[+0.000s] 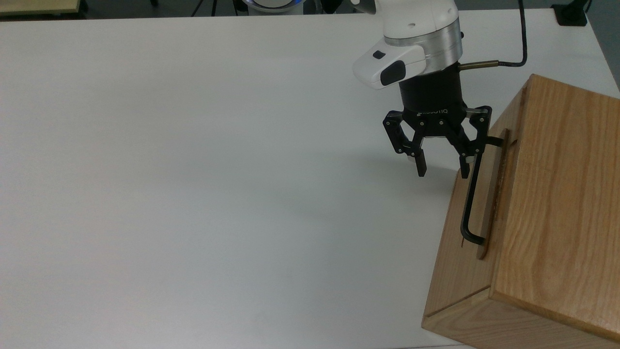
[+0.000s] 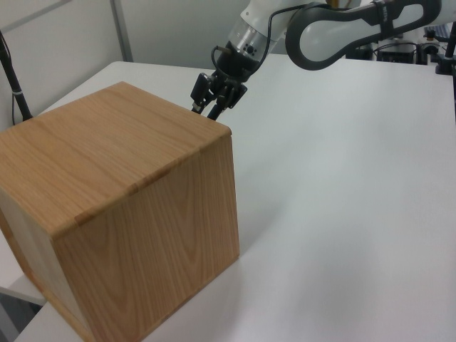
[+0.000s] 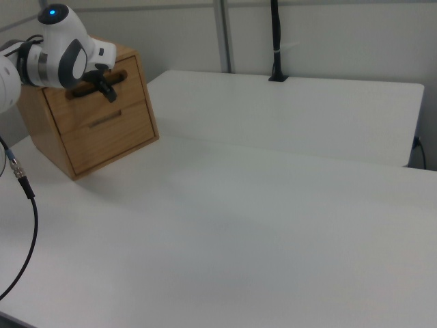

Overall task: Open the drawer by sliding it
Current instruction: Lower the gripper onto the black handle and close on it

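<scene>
The arm (image 1: 411, 29) reaches in from the top view's 12 o'clock edge, wrist pointing down and tilted slightly toward 5 o'clock. Its gripper (image 1: 443, 169) hangs above the white table (image 1: 193, 169) with its jaws partly closed. One finger (image 1: 421, 166) is over bare table; the other sits against the upper end of the handle (image 1: 471, 203), at the drawer's corner.

The drawer (image 1: 487, 194) is in the cabinet (image 1: 557, 208) at the top view's 4 o'clock, its front almost flush with the box, a thin lip showing.

In the left view the gripper (image 2: 206, 108) dips just behind the cabinet's far top edge, at 11 o'clock. In the right view the wrist (image 3: 65, 58) covers part of the drawer (image 3: 102, 96) at 10 o'clock.
</scene>
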`<act>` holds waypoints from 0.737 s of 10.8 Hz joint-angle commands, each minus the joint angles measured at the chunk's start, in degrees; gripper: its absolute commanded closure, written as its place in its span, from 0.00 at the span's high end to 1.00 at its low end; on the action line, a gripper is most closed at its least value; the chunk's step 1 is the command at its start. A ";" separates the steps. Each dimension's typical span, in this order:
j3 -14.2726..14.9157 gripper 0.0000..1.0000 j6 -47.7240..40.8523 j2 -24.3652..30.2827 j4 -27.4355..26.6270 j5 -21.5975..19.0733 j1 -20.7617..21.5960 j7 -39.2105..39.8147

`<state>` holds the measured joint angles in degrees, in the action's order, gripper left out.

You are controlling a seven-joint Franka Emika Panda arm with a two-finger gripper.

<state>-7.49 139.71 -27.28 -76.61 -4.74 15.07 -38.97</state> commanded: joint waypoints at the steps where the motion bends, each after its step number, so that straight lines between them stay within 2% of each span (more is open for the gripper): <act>1: -3.39 0.63 0.83 -1.54 3.21 -0.80 -2.31 -0.93; 3: -4.81 0.54 0.83 -3.56 6.10 -0.53 -2.23 -0.93; 5: -4.81 0.32 1.00 -3.92 6.56 -0.45 -2.06 -0.93; 7: -4.81 0.19 1.01 -4.97 6.56 -0.45 -1.97 -0.85; 8: -4.81 0.17 1.01 -5.06 6.30 -0.27 -1.88 -0.58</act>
<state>-12.03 140.50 -30.89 -71.08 -4.76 13.22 -39.43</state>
